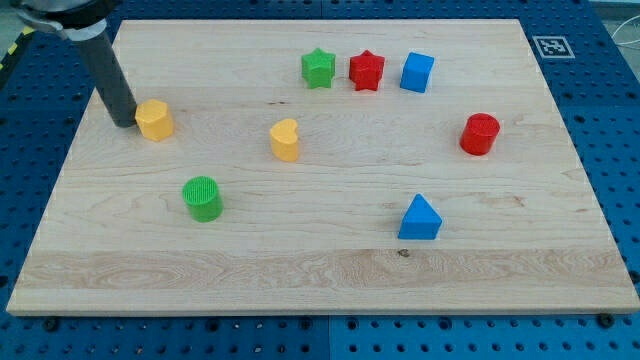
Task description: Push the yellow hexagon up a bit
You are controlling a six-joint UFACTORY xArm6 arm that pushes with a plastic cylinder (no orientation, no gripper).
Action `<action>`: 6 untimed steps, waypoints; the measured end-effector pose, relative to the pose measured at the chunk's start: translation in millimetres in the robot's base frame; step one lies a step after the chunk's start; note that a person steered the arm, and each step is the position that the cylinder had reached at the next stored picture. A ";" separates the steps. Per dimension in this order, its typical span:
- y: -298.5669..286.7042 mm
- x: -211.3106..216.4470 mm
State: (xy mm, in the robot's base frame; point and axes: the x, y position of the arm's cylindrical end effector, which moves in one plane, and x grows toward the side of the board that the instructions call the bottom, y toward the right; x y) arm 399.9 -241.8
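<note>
The yellow hexagon (pixel 154 119) sits on the wooden board (pixel 320 270) at the view's upper left. My dark rod comes down from the top left corner, and my tip (pixel 124 122) rests on the board right beside the hexagon's left side, touching it or nearly so. A second yellow block, heart-shaped (pixel 285 139), lies to the right of the hexagon, near the board's middle.
A green cylinder (pixel 203 197) lies below and right of the hexagon. A green star (pixel 318 68), red star (pixel 367 70) and blue cube (pixel 417 72) line the top. A red cylinder (pixel 480 134) and blue triangle (pixel 419 218) are at the right.
</note>
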 end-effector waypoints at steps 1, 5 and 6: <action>-3.5 29.5; 57.7 -18.3; 57.5 -22.8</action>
